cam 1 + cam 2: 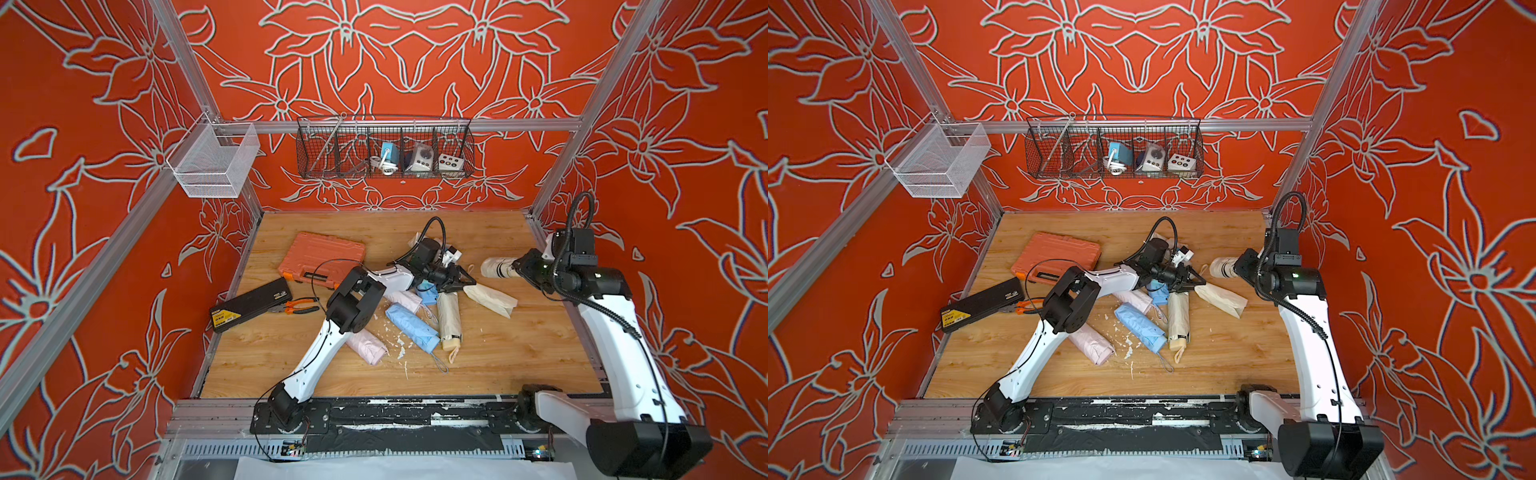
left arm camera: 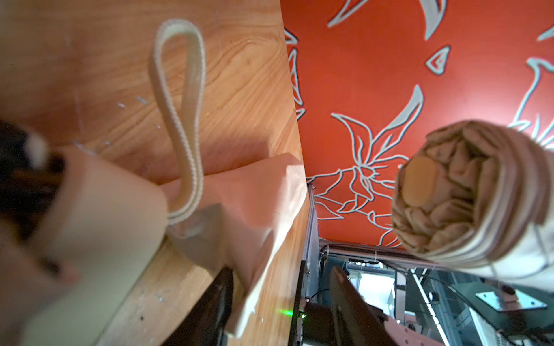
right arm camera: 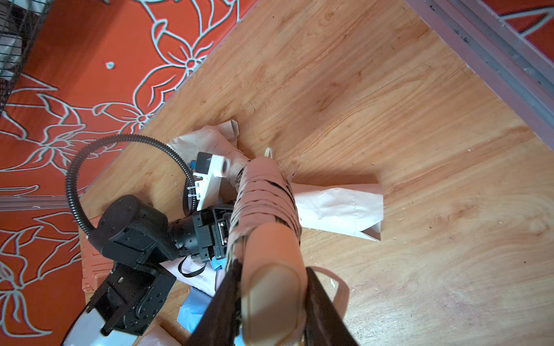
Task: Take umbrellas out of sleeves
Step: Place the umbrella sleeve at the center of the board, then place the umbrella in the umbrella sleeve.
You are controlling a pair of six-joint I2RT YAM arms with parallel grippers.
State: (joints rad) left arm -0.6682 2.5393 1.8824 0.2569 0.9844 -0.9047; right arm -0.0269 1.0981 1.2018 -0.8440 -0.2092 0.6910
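My right gripper (image 3: 271, 287) clamps the cream umbrella (image 1: 496, 267), aloft at 2 o'clock. Left gripper (image 1: 465, 279) jaws spread, cream sleeve (image 1: 490, 300) at its 4 o'clock.

The wood-grain counter (image 1: 519, 353) carries a loose pile near its middle. A pink umbrella (image 1: 368, 347) lies nearest the front. Beside it a light blue umbrella (image 1: 411, 326) lies at a slant, with its wrist loop trailing forward. A cream umbrella (image 1: 449, 318) lies just beside the blue one, handle toward the front. Behind them are a second pink umbrella (image 1: 401, 300) and a crumpled bit of blue fabric (image 1: 428, 293). A flat cream sleeve (image 1: 490, 300) lies to the right of the pile. White flakes (image 1: 399, 347) are scattered between the umbrellas. To the left lie an orange tool case (image 1: 322, 257), a black case (image 1: 251, 305) and pliers (image 1: 297, 307).
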